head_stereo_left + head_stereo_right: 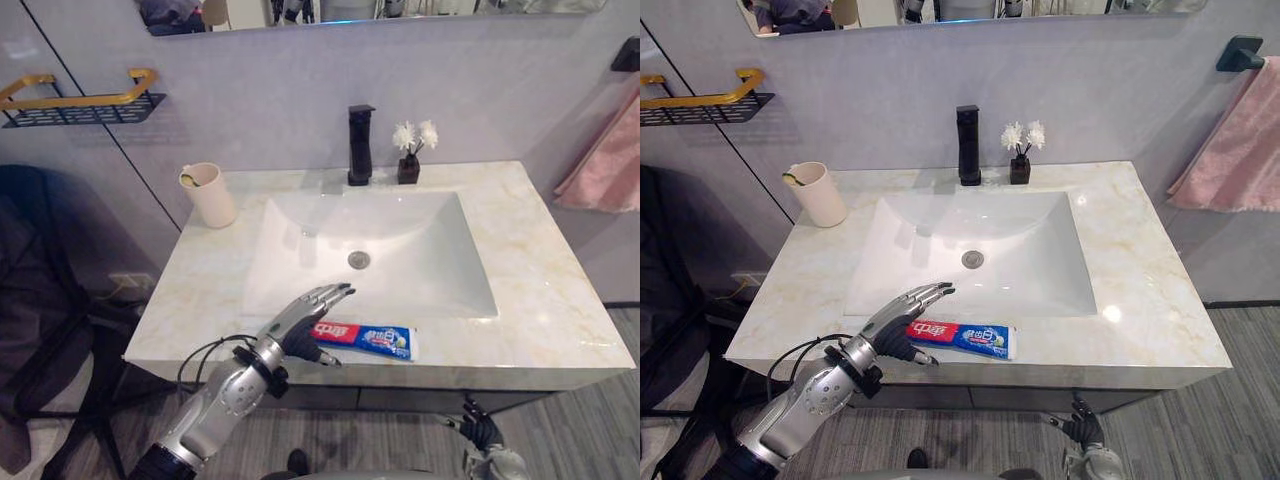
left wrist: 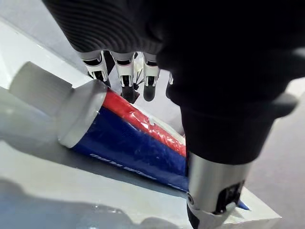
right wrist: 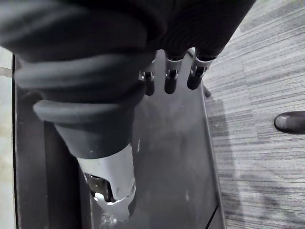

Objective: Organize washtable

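While the red, white and blue toothpaste tube (image 1: 372,340) is lying flat on the front strip of the pale marble bench (image 1: 540,290), between the white sink basin (image 1: 400,240) and the bench's front edge, the left hand (image 1: 300,325) is arching over its capped end. Its fingers are extended and its thumb is spread on the near side, grasping nothing. Whether the fingertips are already touching the tube is hard to tell from the wrist view. For a sound pick-up, the fingers should be landing beyond the stiff shoulder by the cap and the thumb closing from the near side. The squeeze should be light, since the soft body may be buckling under a hard pinch. A sideways nudge is risking a fall off the edge. The right hand (image 1: 480,427) is hanging relaxed below the bench.
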Controlling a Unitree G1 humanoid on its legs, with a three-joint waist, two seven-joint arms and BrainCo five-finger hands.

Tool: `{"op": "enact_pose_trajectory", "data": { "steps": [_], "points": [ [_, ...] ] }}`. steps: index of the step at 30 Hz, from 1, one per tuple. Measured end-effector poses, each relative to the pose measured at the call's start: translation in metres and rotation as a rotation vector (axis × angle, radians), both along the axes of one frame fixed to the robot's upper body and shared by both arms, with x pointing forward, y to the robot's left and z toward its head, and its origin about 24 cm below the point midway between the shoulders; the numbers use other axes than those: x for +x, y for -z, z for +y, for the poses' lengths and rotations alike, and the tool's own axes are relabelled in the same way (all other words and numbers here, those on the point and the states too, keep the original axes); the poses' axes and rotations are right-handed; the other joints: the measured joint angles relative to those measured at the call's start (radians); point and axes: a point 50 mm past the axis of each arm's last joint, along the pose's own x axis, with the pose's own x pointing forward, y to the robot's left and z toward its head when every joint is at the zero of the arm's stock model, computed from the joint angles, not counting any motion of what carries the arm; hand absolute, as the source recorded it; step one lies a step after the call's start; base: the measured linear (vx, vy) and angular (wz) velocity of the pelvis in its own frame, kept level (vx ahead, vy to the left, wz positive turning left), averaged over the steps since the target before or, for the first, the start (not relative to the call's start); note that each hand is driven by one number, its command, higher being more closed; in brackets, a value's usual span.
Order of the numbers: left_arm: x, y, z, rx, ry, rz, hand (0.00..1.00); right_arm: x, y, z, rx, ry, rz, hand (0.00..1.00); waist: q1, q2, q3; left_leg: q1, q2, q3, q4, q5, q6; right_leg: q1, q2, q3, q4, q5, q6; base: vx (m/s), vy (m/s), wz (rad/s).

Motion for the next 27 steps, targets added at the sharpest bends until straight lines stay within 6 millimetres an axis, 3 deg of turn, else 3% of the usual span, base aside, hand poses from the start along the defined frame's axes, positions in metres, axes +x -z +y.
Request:
{"op": "enact_pose_trajectory", "data": {
  "steps": [7,8,15,21,27],
  "points": [
    [0.007,0.003,-0.001,-0.011,-0.024,0.012,0.00,0.003,0.000,0.003,0.007,-0.001,-0.005,0.00,-0.003,-0.004,0.001,-0.002,0.003,0.020,0.000,-0.002,-0.002,-0.002,0.004,0.010,-0.012,0.004,0.000,0.00,-0.017,-0.04],
    [0.010,0.003,-0.001,-0.005,-0.025,0.009,1.00,0.003,0.000,0.003,0.010,-0.002,-0.007,0.00,-0.004,-0.004,0.001,-0.002,0.005,0.022,0.000,-0.002,-0.002,-0.004,0.005,0.014,-0.012,0.005,-0.001,-0.02,-0.024,-0.08],
    [0.013,0.012,0.005,0.097,-0.033,0.004,1.00,0.009,-0.001,0.006,0.026,-0.017,-0.022,0.00,-0.020,-0.006,0.001,-0.003,0.013,0.045,0.000,-0.005,-0.005,-0.019,0.009,0.035,-0.012,0.010,-0.004,-0.02,-0.012,-0.09],
    [0.027,0.006,0.007,0.125,-0.038,-0.033,1.00,0.013,-0.003,0.004,0.021,-0.021,-0.034,0.00,-0.025,-0.009,0.001,-0.003,0.017,0.067,0.000,-0.010,-0.007,-0.028,0.014,0.065,-0.031,0.026,-0.004,-0.03,-0.014,-0.15],
    [0.027,0.006,0.018,0.140,-0.071,-0.030,1.00,0.008,-0.003,-0.003,0.009,0.005,-0.027,0.00,-0.027,-0.008,0.001,0.000,0.018,0.082,0.006,-0.015,-0.008,-0.034,0.013,0.080,-0.031,0.027,-0.004,0.00,-0.012,-0.08]
  ]
}}
